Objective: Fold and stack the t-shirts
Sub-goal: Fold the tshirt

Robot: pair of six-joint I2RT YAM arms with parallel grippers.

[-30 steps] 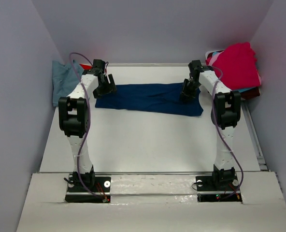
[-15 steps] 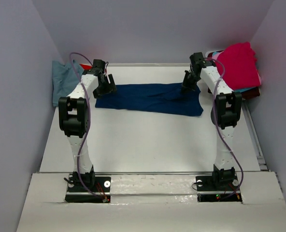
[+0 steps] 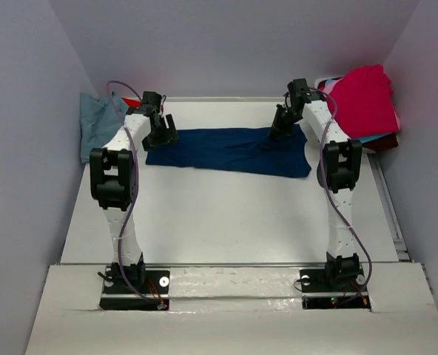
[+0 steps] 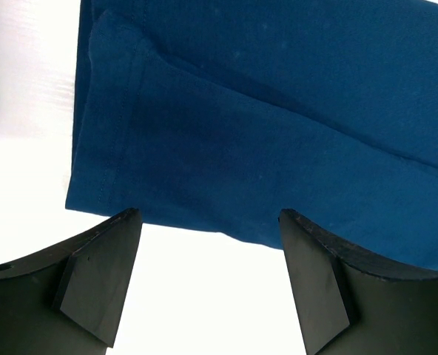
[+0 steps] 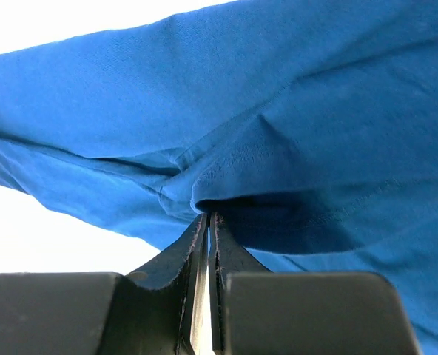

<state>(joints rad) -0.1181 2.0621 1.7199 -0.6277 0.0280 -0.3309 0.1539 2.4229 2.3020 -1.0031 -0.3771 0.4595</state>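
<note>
Right arm: since a second ago it has drawn back from the right middle of the cloth toward the far edge, and its jaws have come together.
Right tool: closed, pinching a small pucker of cloth beside a stitched hem; the fabric tents up at the tips.
Left tool: wide open, nothing between the fingers, hanging just above the left end of the garment, where a sleeve hem and the near edge show.
Navy t-shirt: lies spread as a long band across the far middle of the tabletop, a few creases running toward the right grip.
Blue-grey tee: bunched at the far left, apart from the work.
Red and magenta heap: piled at the far right corner, unfolded.
Step in hand: by my reading, taking hold of both ends to make a fold; only the right end is held.
Doing it well: the left tool should come down on the matching far corner and catch both layers at the hem. Both arms then lift together, level, keeping light tension so the cloth does not sag or twist.
Risk: a one-layer pinch may slip or drag the band askew.
</note>
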